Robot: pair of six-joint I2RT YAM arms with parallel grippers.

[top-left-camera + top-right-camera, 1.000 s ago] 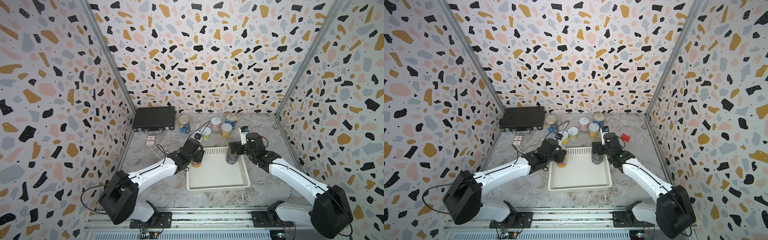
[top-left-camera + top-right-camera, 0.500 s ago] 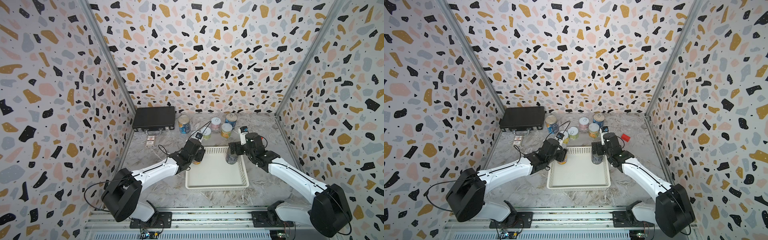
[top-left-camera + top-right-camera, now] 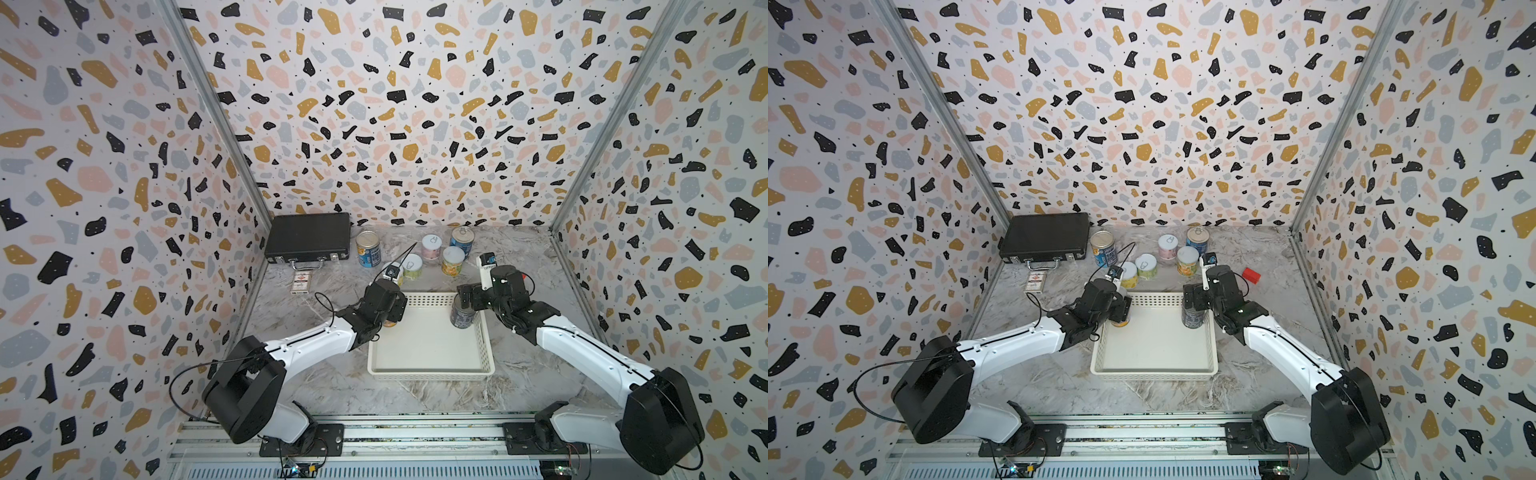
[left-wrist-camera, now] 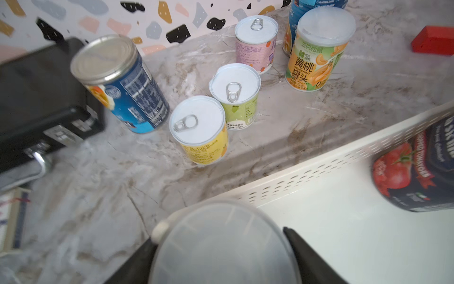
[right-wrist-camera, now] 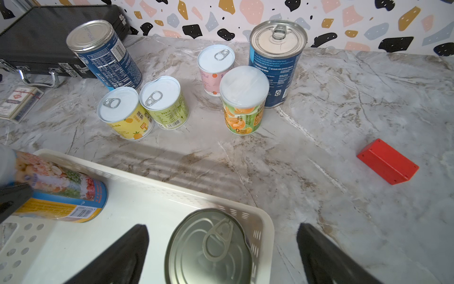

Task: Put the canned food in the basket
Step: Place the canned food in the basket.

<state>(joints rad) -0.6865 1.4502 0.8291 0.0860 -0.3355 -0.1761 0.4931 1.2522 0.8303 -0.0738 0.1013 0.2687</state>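
The white basket [image 3: 430, 370] lies mid-table. A navy tomato can [image 3: 461, 316] stands in its far right corner. My right gripper [image 5: 222, 228] is open around this can's metal top [image 5: 208, 248], with wide gaps on both sides. An orange-yellow can [image 3: 1120, 320] with a translucent lid stands in the far left corner, also seen in the right wrist view [image 5: 59, 194]. My left gripper [image 4: 218, 236] is open, with a finger close on either side of that lid. Several more cans stand behind the basket, among them a blue one [image 3: 368, 249] and a pink one [image 3: 431, 247].
A black briefcase [image 3: 307, 237] lies at the back left, with a flat card packet [image 3: 301, 282] in front of it. A small red block [image 3: 1251, 275] sits to the right of the cans. Patterned walls close in three sides.
My left gripper has set its can down in the basket's far left corner and its jaws have widened. The right arm has stayed where it was.
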